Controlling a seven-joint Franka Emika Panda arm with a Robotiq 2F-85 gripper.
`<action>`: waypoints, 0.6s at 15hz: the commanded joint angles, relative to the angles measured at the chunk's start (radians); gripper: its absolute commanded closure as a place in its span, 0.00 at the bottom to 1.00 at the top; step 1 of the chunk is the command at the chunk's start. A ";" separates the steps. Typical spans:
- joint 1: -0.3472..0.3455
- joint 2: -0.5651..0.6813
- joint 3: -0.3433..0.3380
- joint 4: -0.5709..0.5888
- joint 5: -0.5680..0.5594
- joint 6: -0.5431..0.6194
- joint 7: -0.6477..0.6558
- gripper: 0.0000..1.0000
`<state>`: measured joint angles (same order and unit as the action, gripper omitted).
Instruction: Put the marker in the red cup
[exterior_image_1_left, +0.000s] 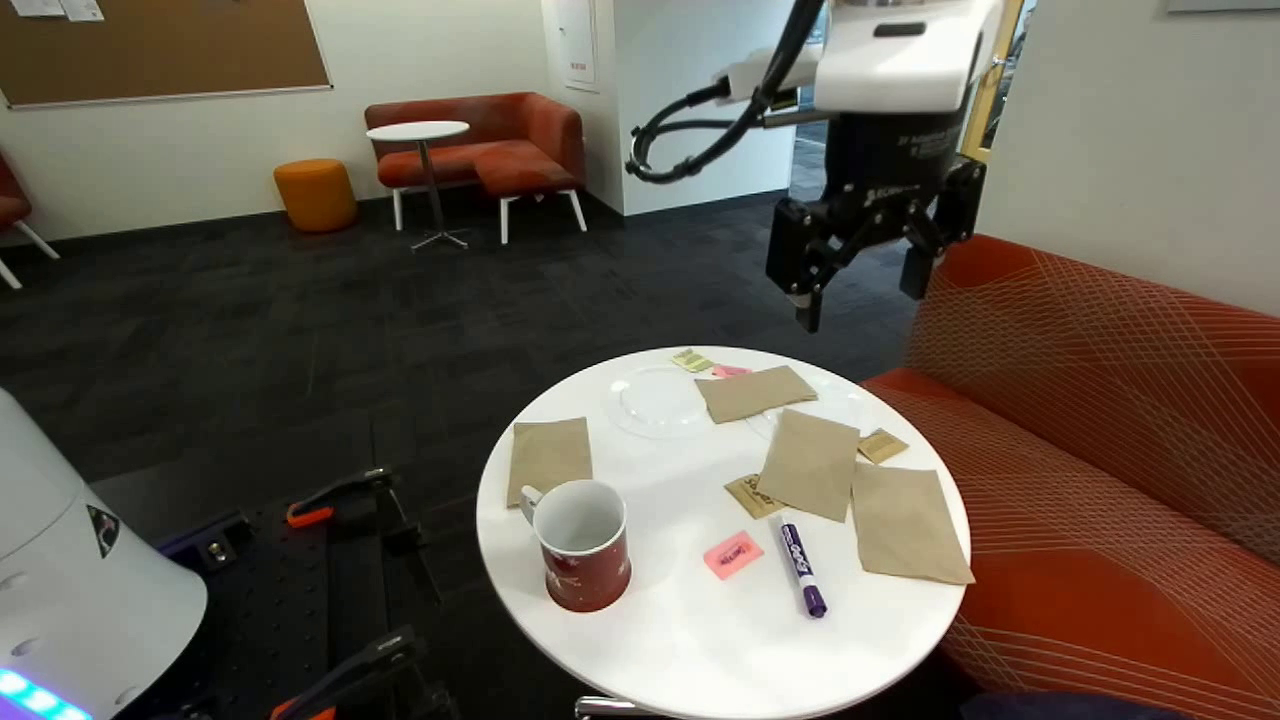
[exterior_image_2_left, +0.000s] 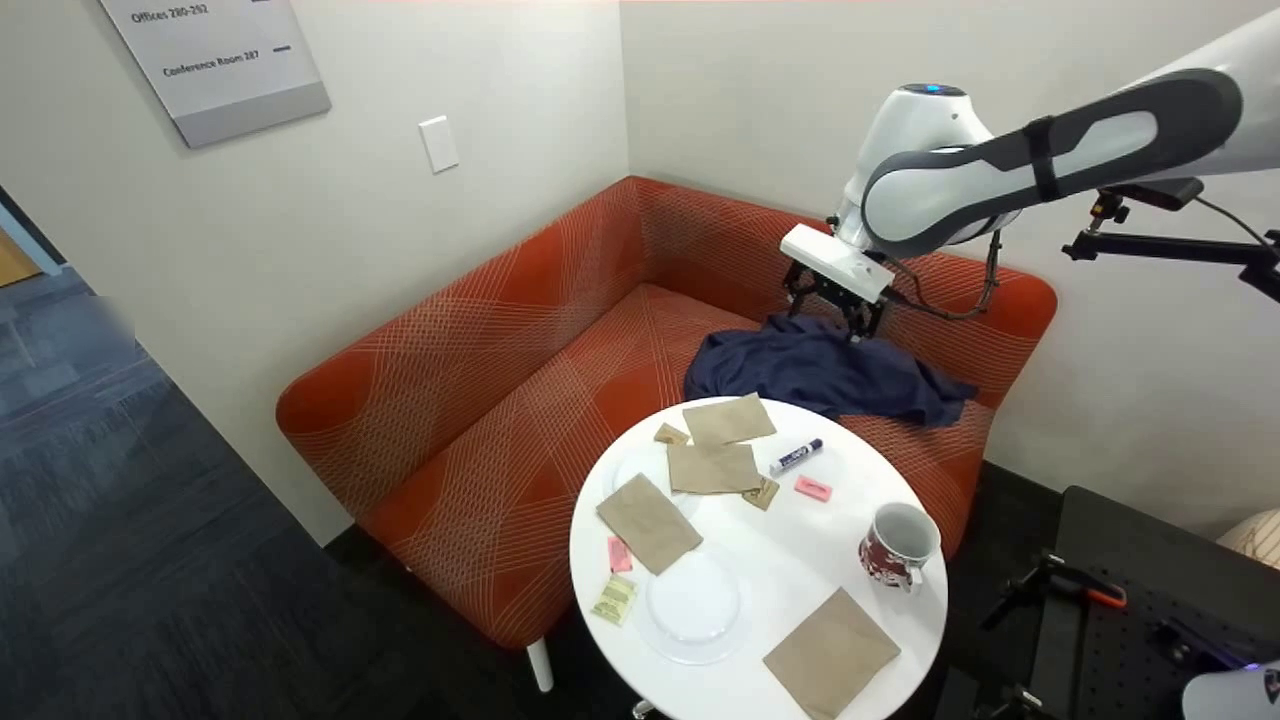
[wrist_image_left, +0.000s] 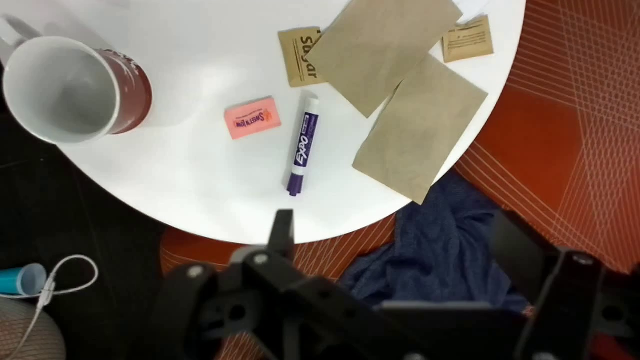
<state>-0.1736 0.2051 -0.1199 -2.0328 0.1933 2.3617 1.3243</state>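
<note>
The purple marker lies flat on the round white table; it also shows in an exterior view and in the wrist view. The red cup stands upright near the table's edge, with its pale inside showing and no object seen in it. It also shows in an exterior view and in the wrist view. My gripper is open and empty, raised well above table height, apart from marker and cup. In the wrist view its fingers frame the dark blue cloth past the table's edge.
A pink packet lies between marker and cup. Brown napkins, a sugar packet and clear plates are on the table. A red sofa with a dark blue cloth borders the table.
</note>
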 joint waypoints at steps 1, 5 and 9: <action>0.042 0.077 -0.037 0.027 -0.033 0.039 0.095 0.00; 0.067 0.138 -0.067 0.024 -0.073 0.080 0.159 0.00; 0.088 0.201 -0.101 0.021 -0.127 0.107 0.201 0.00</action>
<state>-0.1155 0.3601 -0.1857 -2.0276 0.1097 2.4483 1.4734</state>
